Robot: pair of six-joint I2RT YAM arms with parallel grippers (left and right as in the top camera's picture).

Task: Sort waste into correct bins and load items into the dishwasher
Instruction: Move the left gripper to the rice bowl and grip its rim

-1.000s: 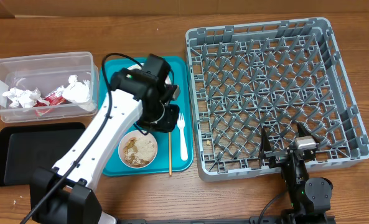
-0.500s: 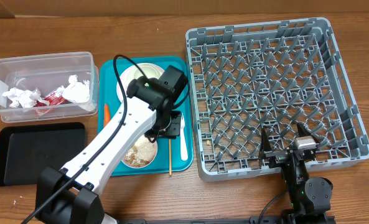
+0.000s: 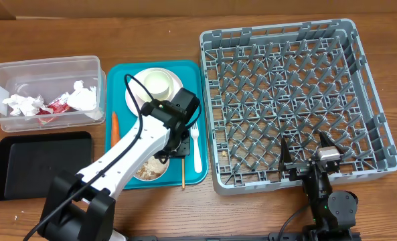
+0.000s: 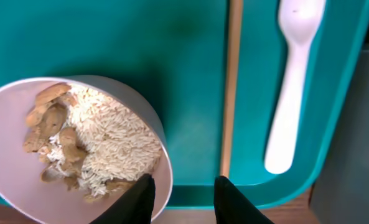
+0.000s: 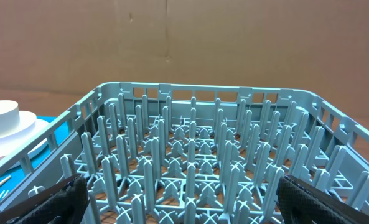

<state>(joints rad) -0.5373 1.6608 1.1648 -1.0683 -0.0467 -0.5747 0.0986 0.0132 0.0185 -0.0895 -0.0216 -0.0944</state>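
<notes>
From overhead, the left arm (image 3: 128, 150) reaches across the teal tray (image 3: 195, 175), its wrist above the bowl of rice and scraps (image 3: 146, 171) that sits on the tray just beside the white fork (image 3: 197, 150), while the right gripper (image 3: 306, 152) sits at the near edge of the grey dish rack (image 3: 278, 30). In the left wrist view, the left gripper (image 4: 184, 190) stands partly open and grips nothing, one finger at the bowl's rim and the other over bare tray at the end of a wooden stick (image 4: 231, 87). In the right wrist view, the right gripper's fingers are spread wide and empty, facing the rack's pegs.

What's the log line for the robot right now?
left gripper: open over rim of rice bowl | right gripper: open, at dish rack | fork: on teal tray
</notes>
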